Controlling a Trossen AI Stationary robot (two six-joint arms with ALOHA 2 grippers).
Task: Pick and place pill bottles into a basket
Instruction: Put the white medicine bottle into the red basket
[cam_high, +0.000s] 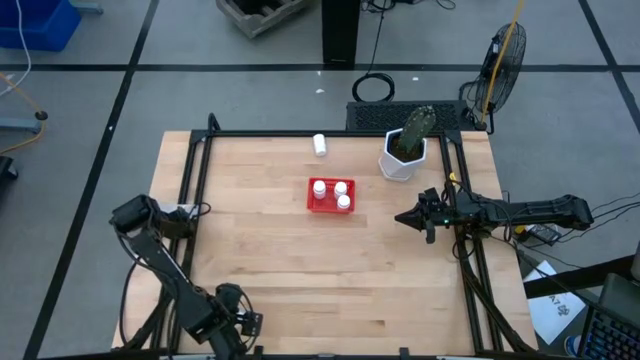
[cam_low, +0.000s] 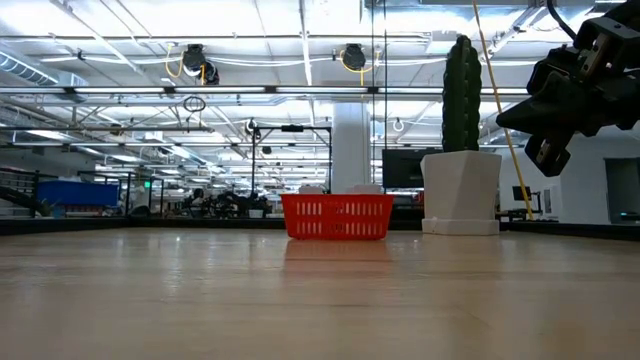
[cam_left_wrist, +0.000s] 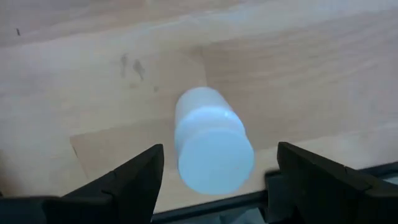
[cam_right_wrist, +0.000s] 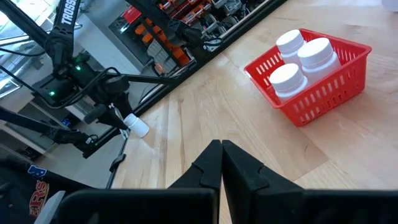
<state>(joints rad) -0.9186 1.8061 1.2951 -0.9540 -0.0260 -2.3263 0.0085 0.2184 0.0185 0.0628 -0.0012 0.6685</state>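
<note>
A white pill bottle (cam_left_wrist: 211, 143) sits on the wood at the table's near left corner, close to the black edge rail, its cap toward the left wrist camera. My left gripper (cam_left_wrist: 221, 149) points down over it, open, one finger on either side with a gap to each. In the high view the left arm (cam_high: 238, 325) hides this bottle. The red basket (cam_high: 330, 195) stands mid-table with three white bottles upright in it (cam_right_wrist: 298, 59). Another pill bottle (cam_high: 320, 144) lies on its side near the far edge. My right gripper (cam_high: 400, 217) hangs shut at the right, clear of the table.
A white planter with a cactus (cam_high: 405, 150) stands at the far right, beside the basket. A black rail frame (cam_high: 200, 180) runs around the tabletop. Bare wood lies between the near left corner and the basket.
</note>
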